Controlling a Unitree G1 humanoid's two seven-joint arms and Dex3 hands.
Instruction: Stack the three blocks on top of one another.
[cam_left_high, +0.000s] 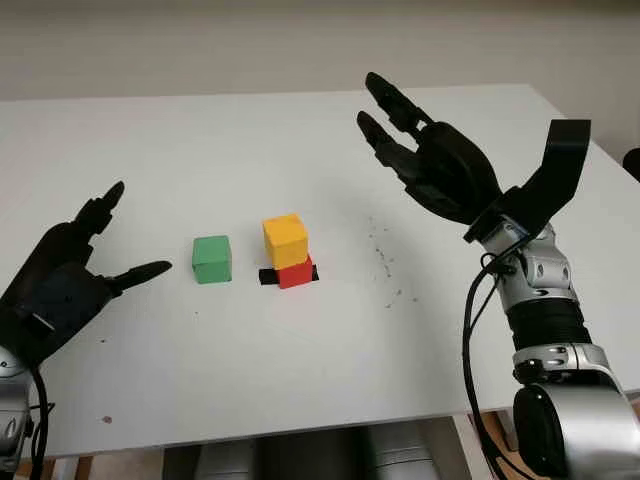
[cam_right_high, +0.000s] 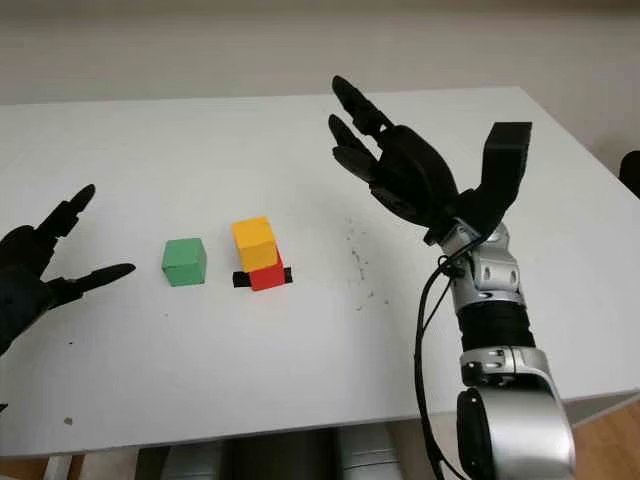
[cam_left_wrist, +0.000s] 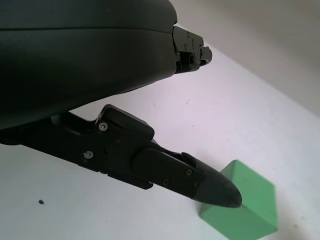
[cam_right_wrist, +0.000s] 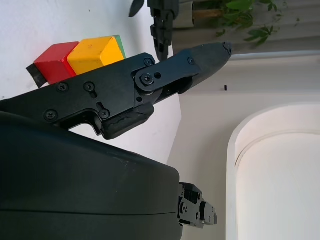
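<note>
- Fingers (cam_left_high: 385, 135) of R hand (cam_left_high: 435, 165): extended, holding nothing. Hand is raised above the desk (cam_left_high: 150, 140), to the right of the blocks and further back, palm turned toward the blocks.
- Fingers (cam_left_high: 140, 272) of L hand (cam_left_high: 60, 285): open, holding nothing. Hand sits at the left of the desk, near its front edge, fingertips directed toward the green block (cam_left_high: 211, 259); hand and block are apart, not touching.
- L wrist view: one finger (cam_left_wrist: 210, 185) overlaps the green block (cam_left_wrist: 250, 205) in the picture; contact cannot be confirmed there.
- Yellow block (cam_left_high: 285, 240): stacked on the red block (cam_left_high: 297, 272), approx. at desk centre. Top block sits slightly offset toward the left and rear of the lower one.
- Red block: on the desk, over a small black marker (cam_left_high: 268, 277) that protrudes at its left and right sides.
- Green block: on the desk surface, upright, just left of the 2-block stack, with a gap between. Not stacked.
- R wrist view: red block (cam_right_wrist: 55, 57) and yellow block (cam_right_wrist: 97, 52) appear joined face to face beyond the R finger (cam_right_wrist: 165, 75); a green edge shows behind the yellow one.
- Desk: white, with scattered dark specks (cam_left_high: 385, 260) to the right of the stack and a small spot (cam_left_high: 107, 419) near the front left edge.
</note>
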